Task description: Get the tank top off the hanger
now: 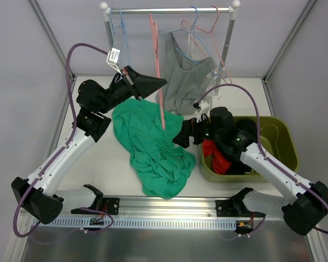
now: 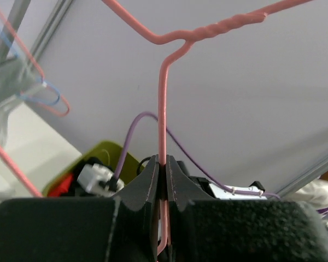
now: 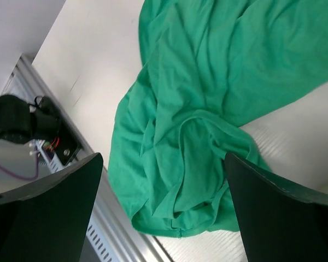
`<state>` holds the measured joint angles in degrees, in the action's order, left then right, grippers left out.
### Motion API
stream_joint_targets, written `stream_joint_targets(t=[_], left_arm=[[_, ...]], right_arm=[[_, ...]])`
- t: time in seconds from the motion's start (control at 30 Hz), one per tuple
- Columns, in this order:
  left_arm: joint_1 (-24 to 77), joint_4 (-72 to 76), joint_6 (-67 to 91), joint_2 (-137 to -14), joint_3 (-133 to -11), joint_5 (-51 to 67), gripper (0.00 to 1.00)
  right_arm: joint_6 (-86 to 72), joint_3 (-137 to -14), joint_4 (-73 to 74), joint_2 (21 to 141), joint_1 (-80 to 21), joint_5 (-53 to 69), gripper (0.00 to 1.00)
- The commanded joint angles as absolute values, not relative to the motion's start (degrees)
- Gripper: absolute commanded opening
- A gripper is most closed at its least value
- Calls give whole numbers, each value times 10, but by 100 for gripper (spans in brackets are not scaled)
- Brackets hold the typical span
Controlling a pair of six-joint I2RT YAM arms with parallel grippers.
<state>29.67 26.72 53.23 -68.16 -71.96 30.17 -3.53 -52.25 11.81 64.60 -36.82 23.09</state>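
The green tank top (image 1: 147, 147) lies crumpled on the white table, spread from the middle toward the near edge. A pink wire hanger (image 1: 160, 106) stands nearly upright above it, its lower end reaching the cloth's upper edge. Whether it is still caught in the fabric I cannot tell. My left gripper (image 1: 161, 83) is shut on the hanger (image 2: 162, 109), with the wire pinched between the two black fingertips (image 2: 164, 164). My right gripper (image 1: 180, 136) hovers just right of the green top (image 3: 208, 71). It is open (image 3: 161, 164) with nothing between its fingers, only cloth below.
A clothes rack (image 1: 169, 10) at the back holds a grey top (image 1: 188, 82) and several blue and pink hangers. An olive bin (image 1: 281, 136) with red and dark clothes sits at the right under my right arm. A metal rail (image 1: 169, 204) runs along the near edge.
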Motion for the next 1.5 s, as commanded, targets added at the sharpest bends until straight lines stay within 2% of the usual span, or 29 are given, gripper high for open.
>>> stream_joint_targets(t=[0.0, 0.13, 0.23, 0.47, 0.83, 1.3, 1.47], left_arm=[[301, 238, 603, -686, -703, 288, 0], [287, 213, 615, -720, -708, 294, 0], [258, 214, 644, -781, -752, 346, 0], [177, 231, 729, -908, -907, 431, 0], [142, 208, 805, -1063, -1102, 444, 0], [134, 199, 813, -1071, -1056, 423, 0], [128, 193, 815, -1073, -1058, 423, 4]], right_arm=[[-52, -534, 76, 615, -361, 153, 99], [-59, -533, 76, 613, -357, 155, 99], [-59, -534, 76, 613, -357, 161, 100], [-55, -528, 76, 611, -356, 163, 99], [-45, -528, 76, 624, -355, 177, 100], [-45, -519, 69, 618, -355, 186, 99], [-48, -518, 61, 623, -355, 194, 100]])
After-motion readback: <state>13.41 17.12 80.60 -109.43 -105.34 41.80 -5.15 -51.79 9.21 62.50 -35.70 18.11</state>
